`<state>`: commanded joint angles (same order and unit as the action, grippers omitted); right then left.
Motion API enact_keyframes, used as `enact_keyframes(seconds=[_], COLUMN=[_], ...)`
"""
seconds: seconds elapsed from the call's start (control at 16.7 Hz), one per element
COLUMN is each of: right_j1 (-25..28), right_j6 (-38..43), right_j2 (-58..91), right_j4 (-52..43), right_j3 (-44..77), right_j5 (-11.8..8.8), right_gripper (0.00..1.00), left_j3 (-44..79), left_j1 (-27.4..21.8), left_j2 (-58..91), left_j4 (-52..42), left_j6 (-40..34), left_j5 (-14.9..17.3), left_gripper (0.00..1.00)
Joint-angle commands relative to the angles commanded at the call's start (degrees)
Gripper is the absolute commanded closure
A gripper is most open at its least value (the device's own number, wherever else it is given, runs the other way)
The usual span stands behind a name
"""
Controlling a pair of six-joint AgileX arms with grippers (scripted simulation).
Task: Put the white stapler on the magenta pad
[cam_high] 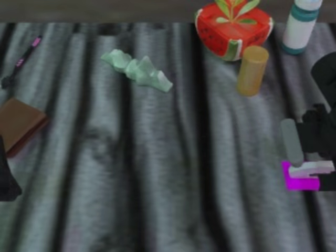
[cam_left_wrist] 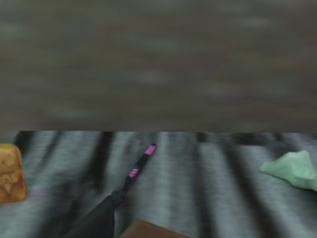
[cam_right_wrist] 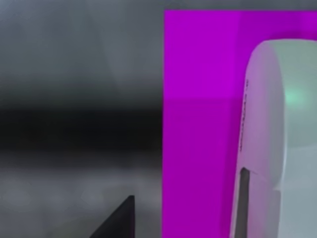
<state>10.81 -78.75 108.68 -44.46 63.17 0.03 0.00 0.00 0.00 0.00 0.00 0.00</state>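
Note:
The white stapler (cam_high: 312, 169) lies flat on the magenta pad (cam_high: 300, 182) near the table's right edge. Up close in the right wrist view, the stapler (cam_right_wrist: 277, 129) rests on the pad (cam_right_wrist: 198, 124) with its grey underside slot showing. My right gripper (cam_high: 316, 137) hovers just behind the stapler and is open. Its one visible dark fingertip (cam_right_wrist: 125, 222) stands clear of the stapler, over bare cloth beside the pad. My left gripper (cam_high: 6, 181) is parked at the table's left edge, open and holding nothing.
The grey rounded bar (cam_high: 291, 142) seen just behind the pad is my right arm's wrist camera. An amber cylinder (cam_high: 252, 71), a red watermelon-patterned box (cam_high: 233, 29) and a white bottle (cam_high: 300, 26) stand at the back right. A pale green lump (cam_high: 137, 69), a black-magenta pen (cam_high: 21, 58) and a brown block (cam_high: 18, 123) lie further left.

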Motion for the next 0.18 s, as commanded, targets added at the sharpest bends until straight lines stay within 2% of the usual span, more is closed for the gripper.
enact_keyframes(seconds=[0.18], right_j1=[0.0], right_j6=[0.0], right_j2=[0.0], right_j4=[0.0], right_j3=[0.0], right_j5=[0.0], right_gripper=[0.0], left_j3=[0.0], left_j1=[0.0], left_j2=[0.0], left_j4=[0.0], left_j6=[0.0], left_j5=[0.0], left_gripper=[0.0])
